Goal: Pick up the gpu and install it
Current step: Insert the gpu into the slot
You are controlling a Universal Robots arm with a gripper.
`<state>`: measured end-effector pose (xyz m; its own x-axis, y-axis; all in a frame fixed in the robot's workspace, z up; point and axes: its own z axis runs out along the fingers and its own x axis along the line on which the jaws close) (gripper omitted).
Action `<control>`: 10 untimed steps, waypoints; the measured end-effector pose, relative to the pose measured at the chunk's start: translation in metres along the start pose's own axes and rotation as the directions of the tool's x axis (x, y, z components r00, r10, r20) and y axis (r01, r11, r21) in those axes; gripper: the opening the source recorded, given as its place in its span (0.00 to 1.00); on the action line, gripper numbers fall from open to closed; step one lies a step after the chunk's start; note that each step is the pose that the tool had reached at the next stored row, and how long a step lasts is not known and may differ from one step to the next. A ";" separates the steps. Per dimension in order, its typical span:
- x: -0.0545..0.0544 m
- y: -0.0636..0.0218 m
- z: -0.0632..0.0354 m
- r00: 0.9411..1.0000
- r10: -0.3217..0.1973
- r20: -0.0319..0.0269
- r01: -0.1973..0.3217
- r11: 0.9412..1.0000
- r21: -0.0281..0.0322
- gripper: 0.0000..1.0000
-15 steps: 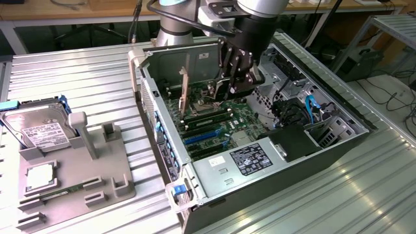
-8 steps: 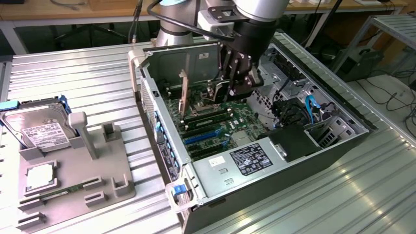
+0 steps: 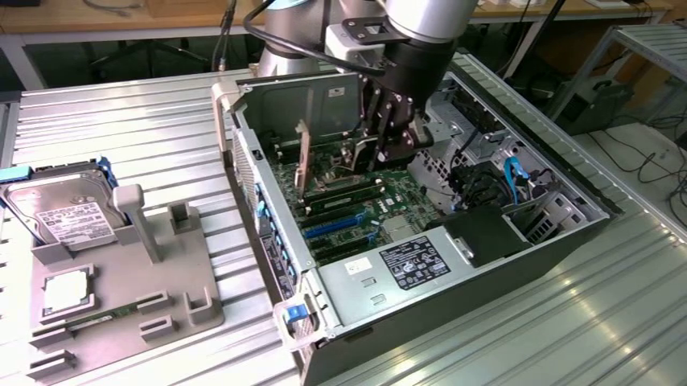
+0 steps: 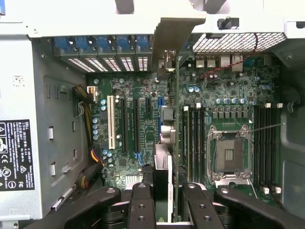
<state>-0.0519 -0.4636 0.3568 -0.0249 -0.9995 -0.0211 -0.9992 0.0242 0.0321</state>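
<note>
My gripper [image 4: 164, 193] is shut on the gpu [image 4: 162, 179], a green card seen edge-on between the two black fingers [image 4: 142, 207]. Its pale metal bracket [image 4: 174, 36] points toward the case's rear wall with the blue latches [image 4: 102, 45]. The card hangs over the green motherboard [image 4: 143, 90], roughly in line with the blue expansion slot [image 4: 159, 101]; whether it touches the slot is hidden. In the exterior view my gripper [image 3: 392, 145] reaches down into the open computer case [image 3: 516, 265], with the gpu's bracket [image 3: 304, 157] standing upright by the rear wall.
Inside the case are the power supply [image 3: 413, 261], an open CPU socket [image 4: 229, 152], memory slots [image 4: 193, 138] and drive-bay cables [image 3: 513, 173]. At the exterior view's left a grey fixture tray [image 3: 161, 322] holds a hard drive [image 3: 59, 213], a processor [image 3: 67, 291] and a green memory stick [image 3: 102, 315].
</note>
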 end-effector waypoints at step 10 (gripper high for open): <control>0.000 -0.0003 0.0078 1.000 0.000 0.000 0.000 1.000 0.000 0.28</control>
<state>-0.0519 -0.4638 0.3490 -0.0248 -0.9995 -0.0211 -0.9992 0.0242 0.0322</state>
